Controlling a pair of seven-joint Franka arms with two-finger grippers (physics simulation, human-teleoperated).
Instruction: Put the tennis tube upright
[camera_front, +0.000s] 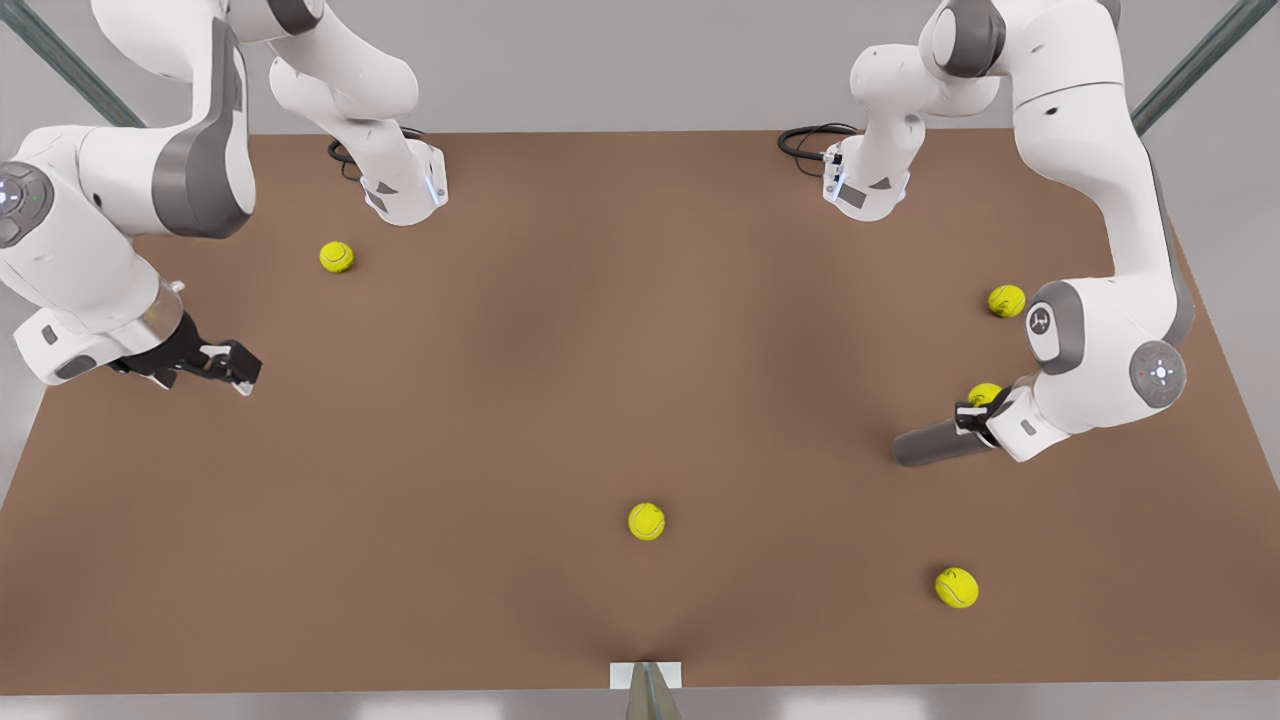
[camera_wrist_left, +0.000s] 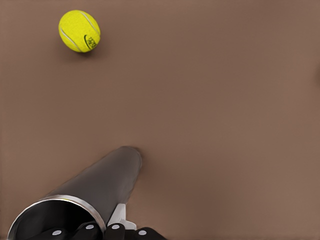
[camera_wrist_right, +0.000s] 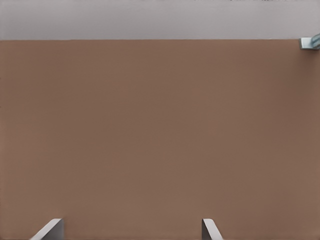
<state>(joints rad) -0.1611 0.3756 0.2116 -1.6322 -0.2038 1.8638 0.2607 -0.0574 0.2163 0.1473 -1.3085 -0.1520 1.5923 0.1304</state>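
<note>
Currently the left claw (camera_front: 972, 420) is clamped on the tennis tube (camera_front: 930, 443), held at a slant at the bench's (camera_front: 600, 350) right; tilting it upright comes next. Opposite, the right claw (camera_front: 228, 368) waits, fingers apart.

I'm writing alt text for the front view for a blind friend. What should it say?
On a brown table, the left gripper at the front view's right clasps the rim end of a grey tennis tube held at a slant. The right gripper hangs open opposite; five tennis balls lie scattered.
</note>
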